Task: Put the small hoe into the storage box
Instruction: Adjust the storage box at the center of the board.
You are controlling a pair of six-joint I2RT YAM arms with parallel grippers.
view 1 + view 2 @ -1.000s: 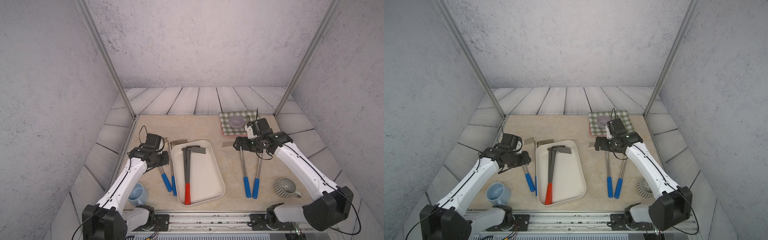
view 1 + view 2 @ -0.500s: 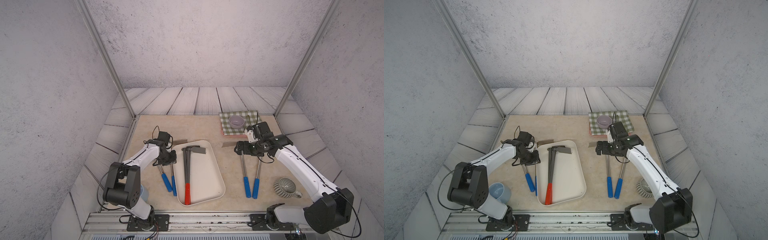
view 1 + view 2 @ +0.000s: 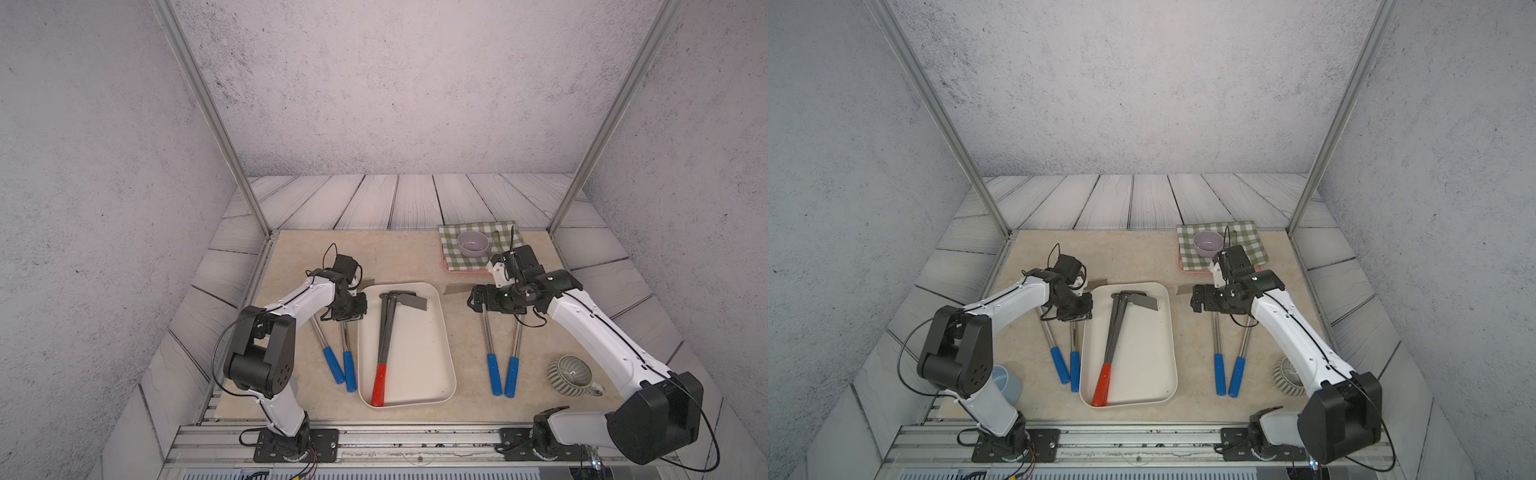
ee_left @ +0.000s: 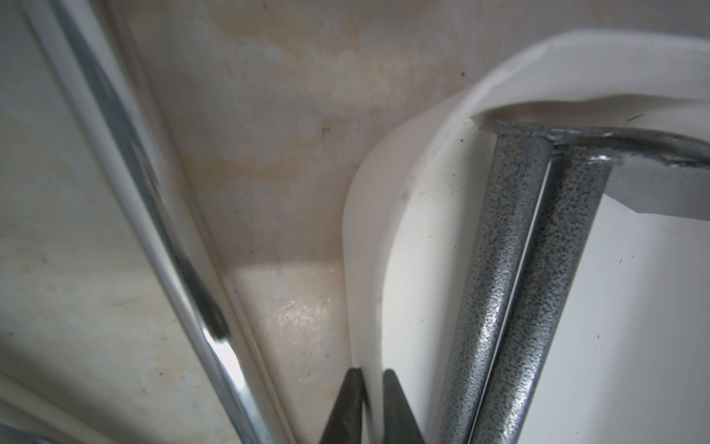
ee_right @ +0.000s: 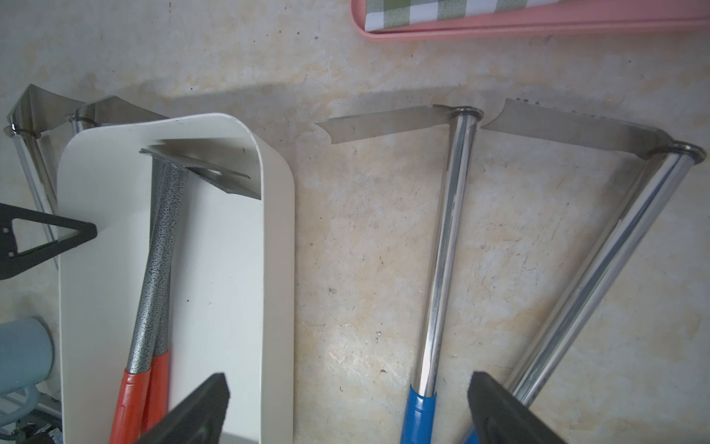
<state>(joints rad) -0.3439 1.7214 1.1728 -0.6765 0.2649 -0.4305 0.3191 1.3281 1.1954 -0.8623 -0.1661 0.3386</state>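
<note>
The left gripper (image 4: 369, 407) appears as two dark pointed fingertips (image 4: 350, 403) standing close together, with the thin rim of the cream-white storage box (image 4: 422, 250) pinched between them. Inside the box, two speckled grey shafts (image 4: 491, 269) lie side by side, touching. They end at a flat grey blade (image 4: 653, 188) near the box's rounded corner. Outside the box, a chrome shaft (image 4: 130, 169) runs slantwise across the beige tabletop (image 4: 269, 134), apart from the rim.
</note>
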